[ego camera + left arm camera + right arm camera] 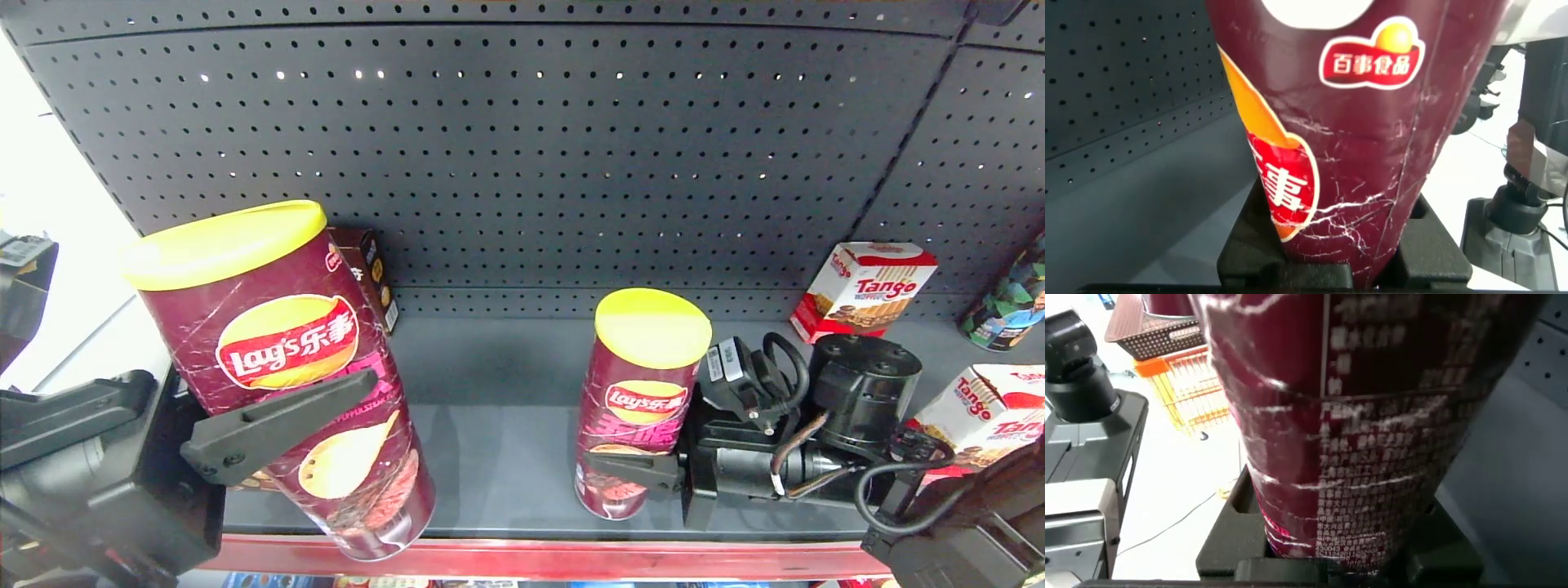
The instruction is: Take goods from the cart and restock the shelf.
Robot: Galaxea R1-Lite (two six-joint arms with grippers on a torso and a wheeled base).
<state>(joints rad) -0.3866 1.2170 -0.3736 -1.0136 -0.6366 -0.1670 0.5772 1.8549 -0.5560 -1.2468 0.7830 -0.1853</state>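
Left can (286, 351) tilted over shelf (506, 425) edge, clamped mid-body by your left gripper (314, 425); right can (645, 384) upright on shelf, held low by right gripper (624, 474). Likely light, slick, crushable: squeeze gently mid-body.

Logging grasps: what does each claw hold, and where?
Left claw grips the tilted chip can mid-body; right claw grips the upright chip can low down.

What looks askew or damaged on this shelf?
The left can, in the left gripper, is tilted at the front of the shelf; the right can stands upright in the right gripper. Both wrappers show white crease lines.
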